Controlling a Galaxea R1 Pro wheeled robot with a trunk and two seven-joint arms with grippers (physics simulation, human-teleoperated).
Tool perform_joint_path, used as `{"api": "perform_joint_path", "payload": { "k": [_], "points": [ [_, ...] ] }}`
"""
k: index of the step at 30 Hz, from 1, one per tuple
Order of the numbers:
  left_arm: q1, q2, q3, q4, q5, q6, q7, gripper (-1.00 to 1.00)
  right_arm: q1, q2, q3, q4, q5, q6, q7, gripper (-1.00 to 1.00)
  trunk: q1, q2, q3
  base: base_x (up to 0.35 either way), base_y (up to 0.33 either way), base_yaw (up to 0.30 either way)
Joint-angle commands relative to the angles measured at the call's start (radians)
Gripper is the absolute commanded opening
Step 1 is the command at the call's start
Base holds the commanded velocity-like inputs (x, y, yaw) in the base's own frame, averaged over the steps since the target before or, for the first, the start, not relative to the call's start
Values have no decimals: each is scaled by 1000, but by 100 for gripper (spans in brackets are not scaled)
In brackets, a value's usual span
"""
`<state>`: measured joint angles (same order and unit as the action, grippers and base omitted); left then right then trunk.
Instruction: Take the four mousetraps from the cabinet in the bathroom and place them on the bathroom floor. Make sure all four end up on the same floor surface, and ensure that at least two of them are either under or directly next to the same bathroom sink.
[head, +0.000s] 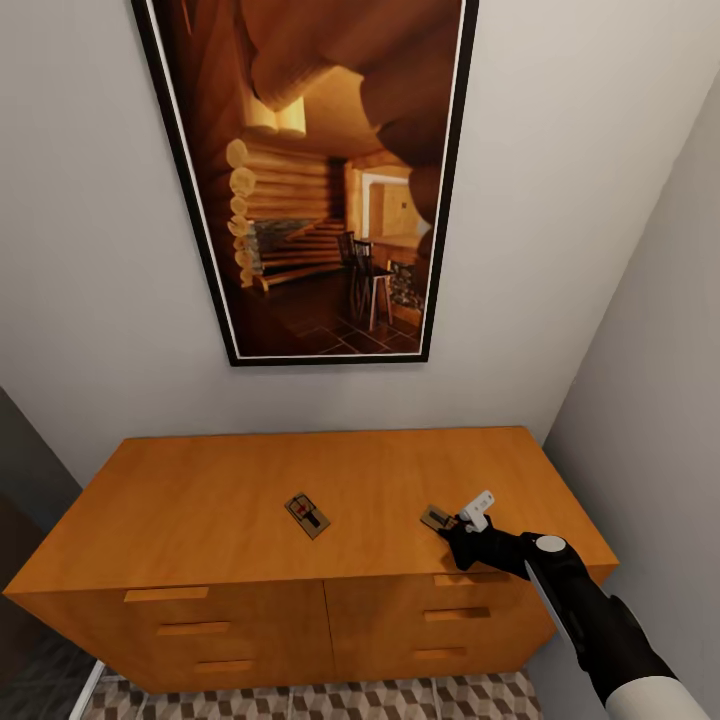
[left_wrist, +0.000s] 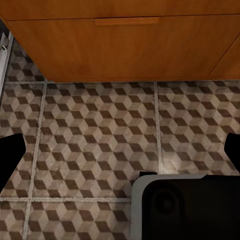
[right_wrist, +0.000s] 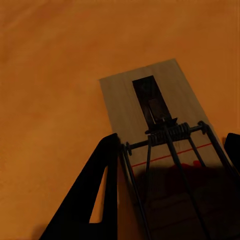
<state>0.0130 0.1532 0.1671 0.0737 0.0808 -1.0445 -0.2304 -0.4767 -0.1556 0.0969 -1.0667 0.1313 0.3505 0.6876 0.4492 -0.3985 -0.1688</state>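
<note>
Your right gripper (right_wrist: 170, 190) straddles the trap (right_wrist: 160, 135), jaws open; take this light, stiff board by its long edges.

Left gripper (left_wrist: 120, 150): open.

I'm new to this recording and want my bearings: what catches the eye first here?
A tall framed picture of a log-cabin room hangs on the wall above the orange-brown cabinet. On the cabinet top, one mousetrap lies near the middle. The right gripper straddles a second mousetrap near the front right edge.
</note>
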Motion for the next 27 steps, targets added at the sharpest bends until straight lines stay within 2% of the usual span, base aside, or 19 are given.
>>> {"api": "perform_joint_path", "payload": {
  "k": [1, 11, 20, 27],
  "points": [
    [-1, 0, 3, 1, 8, -3, -10, 100, 0, -1, -1, 9, 24, 1, 3, -100, 1, -1, -2, 0, 0, 0],
    [-1, 0, 3, 1, 8, -3, -10, 100, 0, -2, -6, -55, 24, 16, 32, -100, 1, -1, -2, 0, 0, 0],
    [-1, 0, 3, 1, 8, -3, -10, 100, 0, -2, -7, -182, 24, 113, 34, -100, 1, -1, -2, 0, 0, 0],
    [-1, 0, 3, 1, 8, -3, -10, 100, 0, -2, -7, -236, 24, 144, 34, -100, 1, -1, -2, 0, 0, 0]
  ]
}}
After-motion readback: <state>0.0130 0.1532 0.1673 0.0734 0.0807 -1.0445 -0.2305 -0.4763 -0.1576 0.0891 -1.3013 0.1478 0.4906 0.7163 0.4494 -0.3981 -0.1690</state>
